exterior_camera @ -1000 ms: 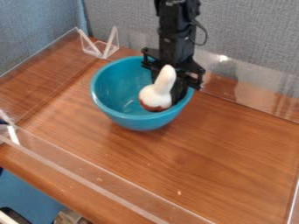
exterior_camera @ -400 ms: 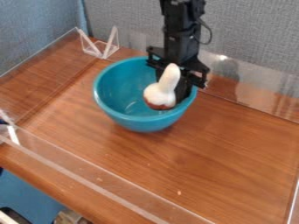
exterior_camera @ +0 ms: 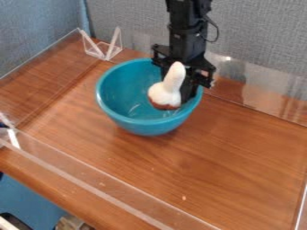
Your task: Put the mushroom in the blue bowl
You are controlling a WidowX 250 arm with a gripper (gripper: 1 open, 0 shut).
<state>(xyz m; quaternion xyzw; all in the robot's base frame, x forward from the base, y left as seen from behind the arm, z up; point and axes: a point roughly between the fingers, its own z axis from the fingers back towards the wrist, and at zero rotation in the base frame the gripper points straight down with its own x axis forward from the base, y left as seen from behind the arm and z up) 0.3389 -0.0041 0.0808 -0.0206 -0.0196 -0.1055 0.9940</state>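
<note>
The blue bowl (exterior_camera: 118, 106) sits on the wooden table, left of centre toward the back. My black gripper (exterior_camera: 179, 72) reaches straight down over the bowl's right side and is shut on the mushroom (exterior_camera: 170, 87). It grips the mushroom by its cap. The mushroom hangs tilted, its reddish-brown cap pointing down inside the bowl, low near the inner right wall. I cannot tell whether the cap touches the bowl.
A low clear plastic wall (exterior_camera: 84, 166) runs around the wooden table (exterior_camera: 228, 153). A white wire stand (exterior_camera: 103, 42) leans at the back left corner. A grey-blue partition stands behind the table.
</note>
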